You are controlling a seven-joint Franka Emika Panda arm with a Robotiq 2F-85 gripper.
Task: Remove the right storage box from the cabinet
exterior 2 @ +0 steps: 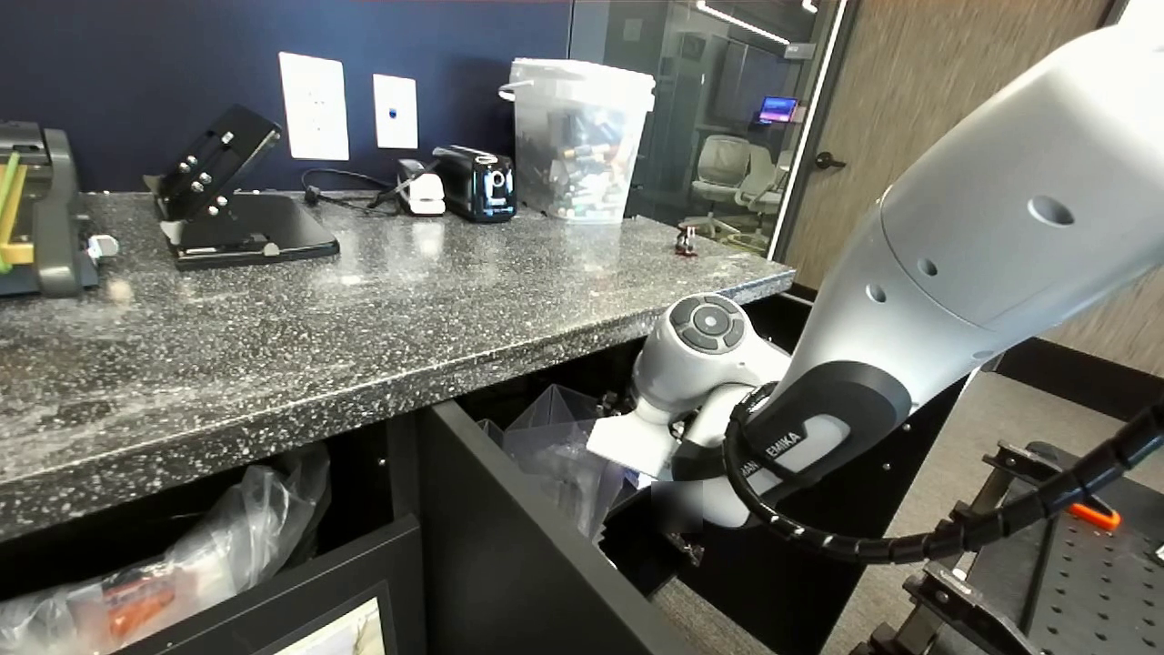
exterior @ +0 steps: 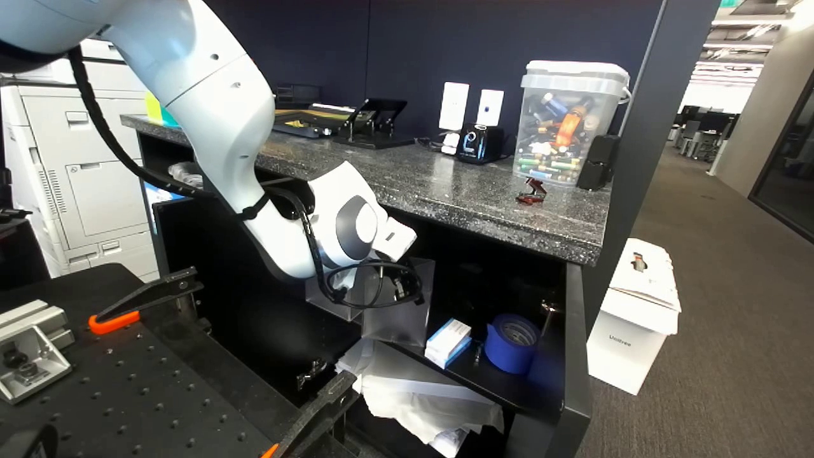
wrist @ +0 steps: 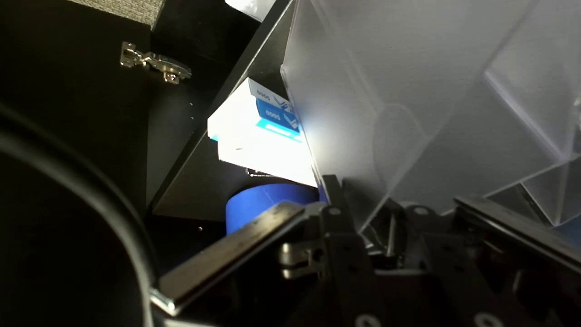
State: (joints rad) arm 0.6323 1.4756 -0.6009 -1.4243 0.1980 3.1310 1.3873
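The right storage box (exterior: pixel 400 321) is frosted translucent plastic. It stands at the front of a dark shelf inside the black cabinet (exterior: pixel 577 331) and also shows in an exterior view (exterior 2: pixel 564 459), partly behind the arm. Its near-identical twin (exterior: pixel 329 302) stands just left of it. In the wrist view the right storage box (wrist: pixel 345 113) fills the upper right and looks tilted. My gripper (wrist: pixel 346 190) is shut on its wall, one finger outside and the other blurred behind the frosted plastic. In the exterior views the wrist and cables hide the fingertips.
White-and-blue small boxes (exterior: pixel 448 342) and a blue tape roll (exterior: pixel 510 343) sit right of the box on the shelf. The stone countertop (exterior 2: pixel 364 364) overhangs the shelf. Open cabinet doors (exterior 2: pixel 518 528) flank the opening. A white bag (exterior: pixel 426 394) lies below the shelf.
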